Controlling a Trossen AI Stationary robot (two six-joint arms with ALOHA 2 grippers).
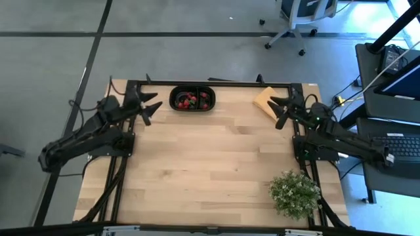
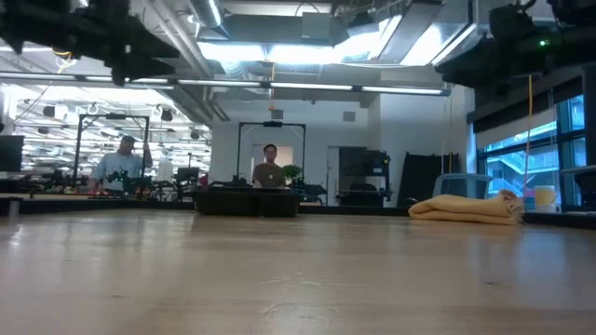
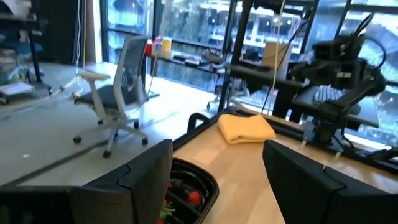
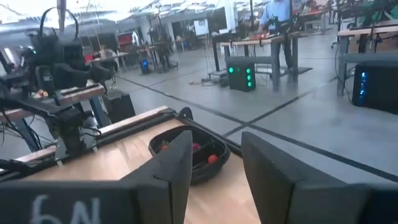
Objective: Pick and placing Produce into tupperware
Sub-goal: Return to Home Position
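The black oval tupperware [image 1: 193, 99] sits at the table's far edge with the red and dark produce [image 1: 190, 101] inside it. It shows too in the left wrist view [image 3: 193, 190] and the right wrist view [image 4: 198, 155]. My left gripper [image 1: 153, 105] hovers open just left of the container, above the table. My right gripper [image 1: 278, 111] is open near the far right, beside the tan pad [image 1: 266, 102]. Neither gripper holds anything.
A leafy potted plant [image 1: 294, 192] stands at the table's near right. The tan folded pad [image 2: 466, 208] lies at the far right corner. Bare wood spreads across the table's middle [image 1: 210, 157]. People and desks show in the room beyond.
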